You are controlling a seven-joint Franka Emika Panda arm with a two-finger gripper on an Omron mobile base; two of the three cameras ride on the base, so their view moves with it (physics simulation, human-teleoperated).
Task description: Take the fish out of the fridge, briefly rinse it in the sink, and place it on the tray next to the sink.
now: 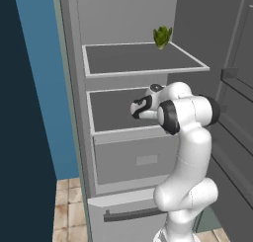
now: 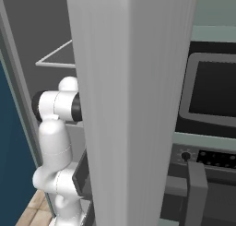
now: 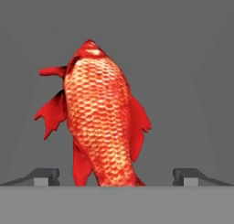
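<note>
The fridge (image 1: 138, 159) has flat grey shelves (image 1: 143, 58), with tan floor tiles (image 1: 66, 211) beside it. No writing can be read. The gripper (image 3: 116, 175) is wide open around the red fish (image 3: 100, 122), holding nothing.

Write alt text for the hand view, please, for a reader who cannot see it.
A red-orange scaly fish lies on a flat grey surface, close in front of the camera and between the two dark tips of the open pincer. The tips stand apart on either side of it and do not touch it. Plain grey walls rise behind.
</note>
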